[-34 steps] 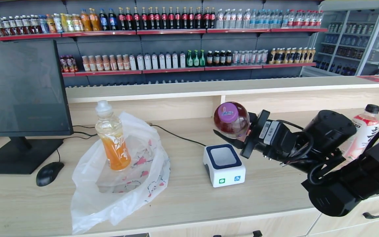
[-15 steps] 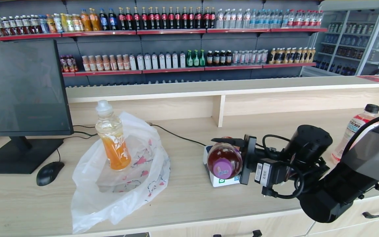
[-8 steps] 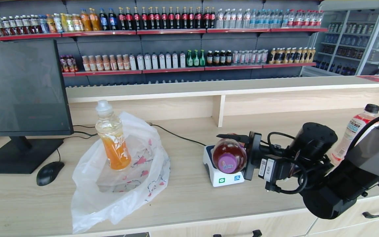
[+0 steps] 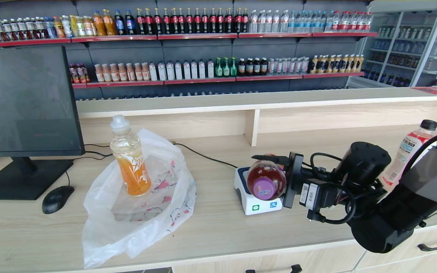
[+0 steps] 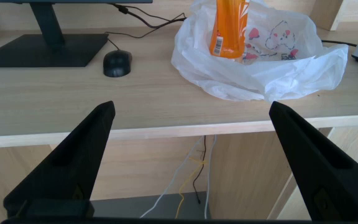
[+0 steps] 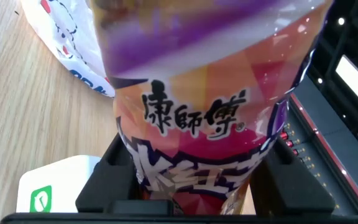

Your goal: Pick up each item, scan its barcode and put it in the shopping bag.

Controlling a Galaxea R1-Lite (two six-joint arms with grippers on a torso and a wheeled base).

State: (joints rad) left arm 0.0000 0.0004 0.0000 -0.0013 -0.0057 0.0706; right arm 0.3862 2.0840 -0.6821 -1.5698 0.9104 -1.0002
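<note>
Your right end effector [image 4: 268,179] is clamped around the mid-body of the purple-capped bottle [image 4: 263,172], which lies level just above the scanner [image 4: 258,205], cap toward 6 o'clock. It looks full, so fairly heavy, with a slick label wrap and walls that give a little. The waist grip suits it: firm, not crushing. The shopping bag [image 4: 165,197] waits at the scanner's 9 o'clock. Your left end effector [image 5: 191,155] hangs with its fingers apart. Two seconds ago the bottle sat higher, toward 12 o'clock, cap upward; in the last half second it has barely shifted.

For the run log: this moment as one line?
right gripper: shut on purple-capped bottle over scanner | left gripper: open | shopping bag: holds orange bottle | pink bottle: on counter
</note>
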